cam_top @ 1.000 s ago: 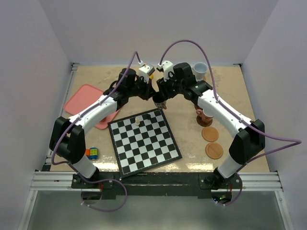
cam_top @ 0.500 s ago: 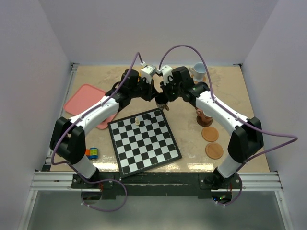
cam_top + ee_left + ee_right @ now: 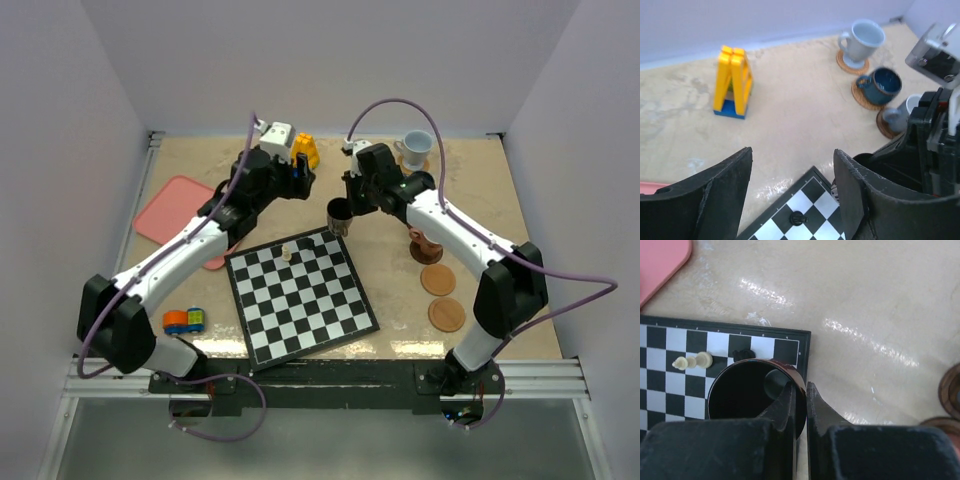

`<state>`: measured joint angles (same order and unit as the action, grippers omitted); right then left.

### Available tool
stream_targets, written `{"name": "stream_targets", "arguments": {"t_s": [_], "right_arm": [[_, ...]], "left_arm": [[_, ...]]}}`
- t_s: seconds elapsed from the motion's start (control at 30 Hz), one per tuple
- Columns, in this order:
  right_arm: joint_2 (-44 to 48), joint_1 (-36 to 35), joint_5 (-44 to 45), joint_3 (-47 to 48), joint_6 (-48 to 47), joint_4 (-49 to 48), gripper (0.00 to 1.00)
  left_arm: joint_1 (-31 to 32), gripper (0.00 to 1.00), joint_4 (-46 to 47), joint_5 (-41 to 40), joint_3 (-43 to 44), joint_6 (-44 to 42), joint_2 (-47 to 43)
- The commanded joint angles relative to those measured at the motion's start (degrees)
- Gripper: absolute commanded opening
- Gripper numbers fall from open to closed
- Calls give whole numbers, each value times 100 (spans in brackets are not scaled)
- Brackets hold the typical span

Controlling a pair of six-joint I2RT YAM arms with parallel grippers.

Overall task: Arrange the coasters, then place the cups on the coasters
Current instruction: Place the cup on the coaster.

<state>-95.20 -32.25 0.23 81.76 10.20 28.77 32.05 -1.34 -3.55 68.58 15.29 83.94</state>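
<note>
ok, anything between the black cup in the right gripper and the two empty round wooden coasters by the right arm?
Nothing visible stands between them. The right gripper holds the black cup by its rim; the coppery pink cup stands just beyond the nearer free coaster.

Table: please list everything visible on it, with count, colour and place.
chessboard: 1, black-white, centre.
chess pieces: at least 2, white, black, board's far edge.
coasters: 6, brown shades, right; two bare.
cups: 5; pale blue, teal, grey, coppery pink, black; four on coasters, black at chessboard's far corner.
tray: 1, pink, left.
block toy: 1, yellow, far centre.
small toy: 1, orange-blue, near left.
left fingers: open, empty.
right fingers: shut on black cup's rim.
</note>
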Motion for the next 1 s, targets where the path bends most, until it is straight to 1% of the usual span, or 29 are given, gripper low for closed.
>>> {"name": "stream_targets", "arguments": {"t_s": [0.0,0.13,0.2,0.3,0.4,0.5,0.63,0.67,0.7,0.8,0.97], "right_arm": [[90,8,828,857,1176,207,0],[-261,17,1251,1464,1835,488,0],[-534,-1,1418,1921,2091,857,0],[-929,-36,1646,2493,2547,1401,0],[-1097,-141,1901,2749,2855,1570,0],[-1141,-150,1876,2828,3014,1561,0],[-1229,-176,1858,2925,2979,1657,0],[-1229,-176,1858,2934,2971,1684,0],[-1212,-168,1849,2934,2988,1684,0],[-1124,-176,1788,2776,3032,1535,0],[-1106,-176,1586,2635,3032,1482,0]], "left_arm": [[38,70,627,-526,-134,-174,-695],[55,70,-92,818,-11,-299,-581],[55,71,-173,1363,-142,-289,-572],[143,72,-173,1664,-274,-307,-581],[170,73,37,1752,-345,-325,-598],[187,74,240,1779,-336,-386,-432],[240,73,143,1463,-205,-316,-89],[257,73,-92,1393,-152,-290,-1],[292,73,-129,1305,-125,-281,52],[468,72,-147,989,-81,-368,192],[662,63,-200,382,59,-465,386]]}}
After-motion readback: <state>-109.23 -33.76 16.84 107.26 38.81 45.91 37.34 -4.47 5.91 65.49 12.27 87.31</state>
